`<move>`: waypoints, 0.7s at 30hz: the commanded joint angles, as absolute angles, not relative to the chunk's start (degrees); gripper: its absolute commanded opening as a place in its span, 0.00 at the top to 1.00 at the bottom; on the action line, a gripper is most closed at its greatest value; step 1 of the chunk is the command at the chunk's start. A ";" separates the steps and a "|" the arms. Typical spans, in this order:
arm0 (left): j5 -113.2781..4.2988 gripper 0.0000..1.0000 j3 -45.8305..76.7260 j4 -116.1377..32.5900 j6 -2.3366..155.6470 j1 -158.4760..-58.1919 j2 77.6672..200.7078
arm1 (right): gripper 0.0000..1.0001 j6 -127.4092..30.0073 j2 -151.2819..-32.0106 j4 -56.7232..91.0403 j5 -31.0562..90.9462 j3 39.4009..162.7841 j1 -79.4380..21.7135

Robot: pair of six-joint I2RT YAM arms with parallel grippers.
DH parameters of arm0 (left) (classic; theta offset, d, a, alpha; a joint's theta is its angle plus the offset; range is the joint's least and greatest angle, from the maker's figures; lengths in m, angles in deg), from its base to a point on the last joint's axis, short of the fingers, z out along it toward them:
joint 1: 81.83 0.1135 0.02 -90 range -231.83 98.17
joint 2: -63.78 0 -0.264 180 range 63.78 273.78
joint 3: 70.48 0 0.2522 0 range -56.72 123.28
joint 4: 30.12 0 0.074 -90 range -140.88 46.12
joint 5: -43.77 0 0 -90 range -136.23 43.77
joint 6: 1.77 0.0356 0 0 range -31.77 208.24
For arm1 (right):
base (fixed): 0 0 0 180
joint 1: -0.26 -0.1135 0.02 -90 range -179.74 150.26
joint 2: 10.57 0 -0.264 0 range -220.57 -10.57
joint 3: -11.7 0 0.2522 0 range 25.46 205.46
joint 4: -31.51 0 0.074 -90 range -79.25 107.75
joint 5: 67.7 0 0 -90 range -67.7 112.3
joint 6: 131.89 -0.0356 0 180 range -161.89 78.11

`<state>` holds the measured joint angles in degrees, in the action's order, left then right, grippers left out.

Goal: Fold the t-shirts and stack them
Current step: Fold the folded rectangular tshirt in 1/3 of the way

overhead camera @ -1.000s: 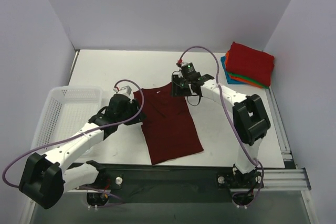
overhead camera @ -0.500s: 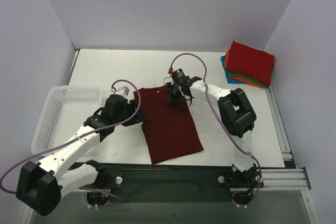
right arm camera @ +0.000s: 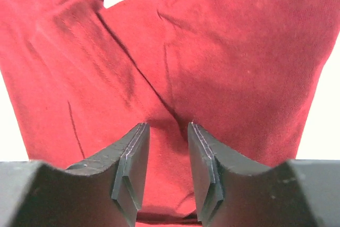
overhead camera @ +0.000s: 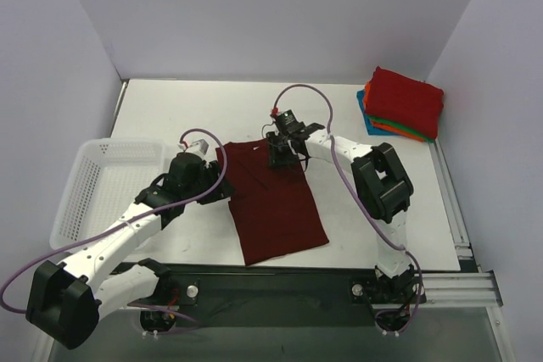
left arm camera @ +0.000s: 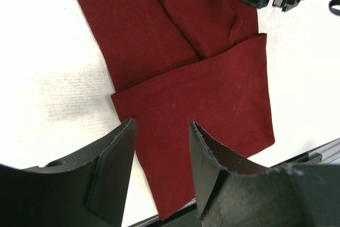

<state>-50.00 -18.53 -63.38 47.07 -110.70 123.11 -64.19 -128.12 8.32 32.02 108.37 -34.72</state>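
**A:** Where is the shirt, and what holds it?

**B:** The maroon t-shirt (overhead camera: 276, 205) lies flat mid-table, folded into a long strip. The right gripper (right arm camera: 166, 127) presses on its collar end, fingers narrowly apart astride a raised crease. Whether they have pinched it, I cannot tell. The left gripper (left arm camera: 162, 125) hovers over the strip's left edge, fingers released and holding nothing.

**A:** How should the next fold be done well?

**B:** Probably by catching every layer at the collar, then lifting both sides evenly towards the hem. (The cloth is thin matte jersey, limp and quick to wrinkle.) The folded stack (overhead camera: 403, 103) sits at the table's far right, a red rectangle on top.
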 commanded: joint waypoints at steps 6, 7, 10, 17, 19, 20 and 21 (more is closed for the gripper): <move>-51.50 0.46 -17.00 -62.77 47.10 -109.96 122.58 | 0.65 -64.30 -131.41 8.44 32.15 120.63 -35.59; -51.68 0.46 -16.82 -62.86 47.19 -109.96 122.58 | 0.66 -64.47 -132.89 8.26 32.15 121.77 -35.77; -52.12 0.46 -16.64 -63.30 47.28 -109.78 122.76 | 0.67 -64.83 -135.88 7.82 32.06 125.03 -36.21; -53.96 0.46 -16.29 -63.21 47.37 -109.52 122.84 | 0.67 -65.62 -140.11 7.65 32.06 128.29 -37.26; -54.23 0.46 -16.20 -63.39 47.63 -109.43 122.84 | 0.67 -65.44 -140.64 7.56 31.71 128.90 -37.79; -54.40 0.46 -16.20 -63.39 47.72 -109.35 122.84 | 0.68 -65.35 -140.82 7.65 31.71 128.91 -38.05; -54.84 0.46 -16.20 -63.39 47.89 -109.26 122.76 | 0.68 -65.53 -140.91 7.65 31.71 128.99 -38.23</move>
<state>-53.06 -18.53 -63.49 46.98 -109.82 123.11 -64.98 -141.63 8.91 32.09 126.21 -37.34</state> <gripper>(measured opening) 0.544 0.324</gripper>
